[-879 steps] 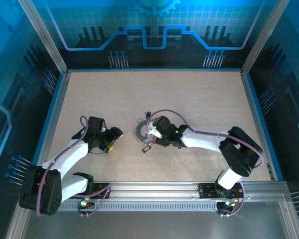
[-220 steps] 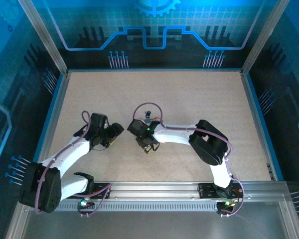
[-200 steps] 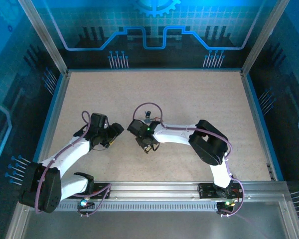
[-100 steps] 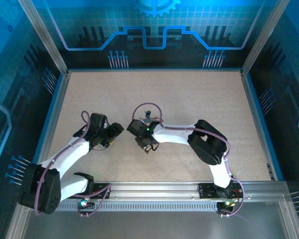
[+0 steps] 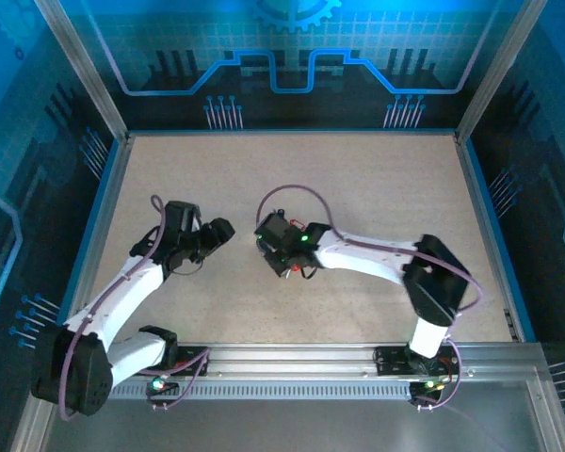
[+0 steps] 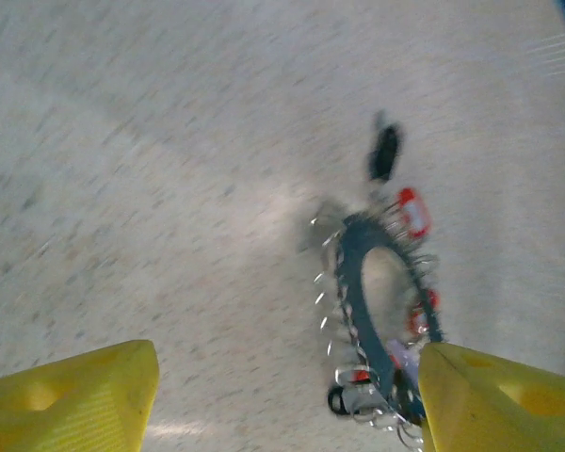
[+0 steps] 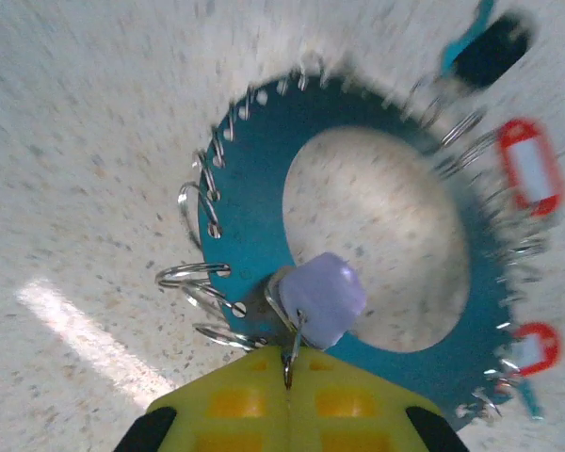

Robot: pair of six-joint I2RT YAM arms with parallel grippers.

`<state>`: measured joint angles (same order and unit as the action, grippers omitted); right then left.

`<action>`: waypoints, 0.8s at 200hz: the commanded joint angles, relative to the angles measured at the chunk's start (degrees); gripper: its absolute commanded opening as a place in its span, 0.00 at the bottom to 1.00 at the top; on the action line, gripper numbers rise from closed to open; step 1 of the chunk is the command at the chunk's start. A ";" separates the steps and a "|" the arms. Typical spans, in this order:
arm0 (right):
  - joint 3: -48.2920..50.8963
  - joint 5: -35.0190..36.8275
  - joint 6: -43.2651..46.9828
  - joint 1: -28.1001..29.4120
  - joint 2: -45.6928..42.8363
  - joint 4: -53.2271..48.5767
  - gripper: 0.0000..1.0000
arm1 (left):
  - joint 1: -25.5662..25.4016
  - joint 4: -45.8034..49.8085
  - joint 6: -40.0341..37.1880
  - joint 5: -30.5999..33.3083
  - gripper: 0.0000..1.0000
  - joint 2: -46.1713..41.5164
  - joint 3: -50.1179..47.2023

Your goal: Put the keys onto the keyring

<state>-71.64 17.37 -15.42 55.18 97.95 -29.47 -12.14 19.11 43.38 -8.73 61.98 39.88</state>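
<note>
The keys (image 7: 264,235) form a flat teal disc with a round hole, its rim lined with small metal rings, red tags (image 7: 530,167) and a black tag (image 7: 494,52). My right gripper (image 7: 289,377) is shut on a thin metal loop of a pale lilac-headed key (image 7: 322,297) at the disc's near rim. In the top view the right gripper (image 5: 279,252) covers most of the bunch. My left gripper (image 6: 282,414) is open just left of it. The keys (image 6: 386,311) lie close to its right finger (image 6: 494,395). The left gripper (image 5: 213,235) sits apart from the right one.
The speckled beige tabletop (image 5: 358,179) is bordered by a blue rim and metal posts. The right arm's elbow (image 5: 438,273) rests low at the right. A rail (image 5: 292,363) runs along the near edge.
The right arm's elbow has swung out to the right and its wrist has turned over the keys. The left gripper has shifted slightly up and back.
</note>
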 commanded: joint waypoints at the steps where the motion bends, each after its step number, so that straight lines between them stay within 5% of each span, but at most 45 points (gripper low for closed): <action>1: 1.43 -6.17 11.29 -3.30 -6.62 -0.20 0.00 | 0.36 -1.00 -9.27 -3.04 0.75 -1.81 4.51; 38: 4.64 -15.33 26.76 -5.98 -15.96 0.73 0.00 | 0.35 -12.16 -20.58 -15.24 0.77 -5.47 4.24; 88: 8.87 -24.20 38.10 -10.53 -25.33 1.36 0.00 | 0.11 -36.05 -26.06 -28.91 0.74 -8.20 -4.55; 160: 10.62 -40.47 53.19 -12.81 -29.85 0.27 0.00 | -8.67 -35.02 -45.47 -38.38 0.64 -8.27 -6.31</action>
<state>-60.93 -14.83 31.33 43.05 69.43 -30.20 -17.98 -15.62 9.23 -41.21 54.41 34.37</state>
